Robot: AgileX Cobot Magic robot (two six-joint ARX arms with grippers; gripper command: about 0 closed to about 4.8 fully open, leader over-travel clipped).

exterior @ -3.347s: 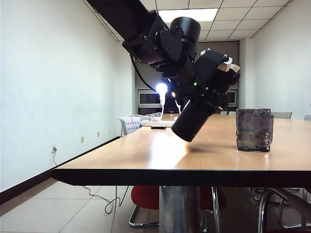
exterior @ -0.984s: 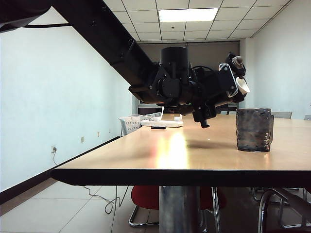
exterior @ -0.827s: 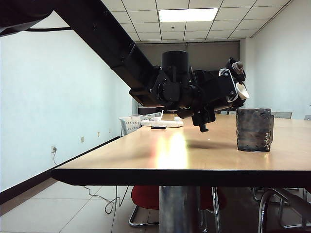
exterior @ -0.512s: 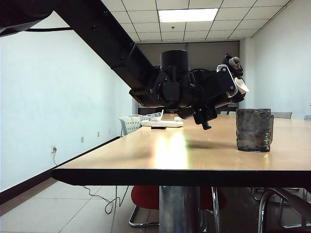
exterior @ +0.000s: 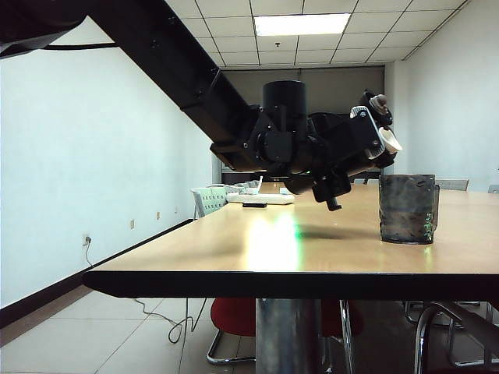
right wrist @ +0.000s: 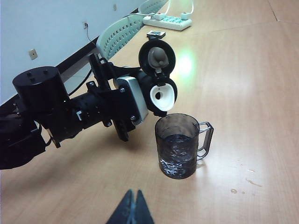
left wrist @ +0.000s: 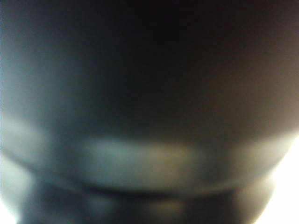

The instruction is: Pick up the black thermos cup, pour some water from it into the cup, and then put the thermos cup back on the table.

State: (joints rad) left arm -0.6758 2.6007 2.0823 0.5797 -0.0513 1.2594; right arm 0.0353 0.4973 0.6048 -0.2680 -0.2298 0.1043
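The thermos (right wrist: 156, 95) is lying nearly level in the air, lid (right wrist: 157, 56) flipped open and whitish spout (exterior: 387, 142) hanging just over the rim of the cup (right wrist: 180, 145), which is standing on the table (exterior: 257, 249) with water showing in its bottom. The left gripper (right wrist: 124, 109) is clamping the thermos around its body, so close that its own camera is showing only a dark blur. The right gripper (right wrist: 131, 207) is hovering near the cup, its fingertips pressed together and holding nothing.
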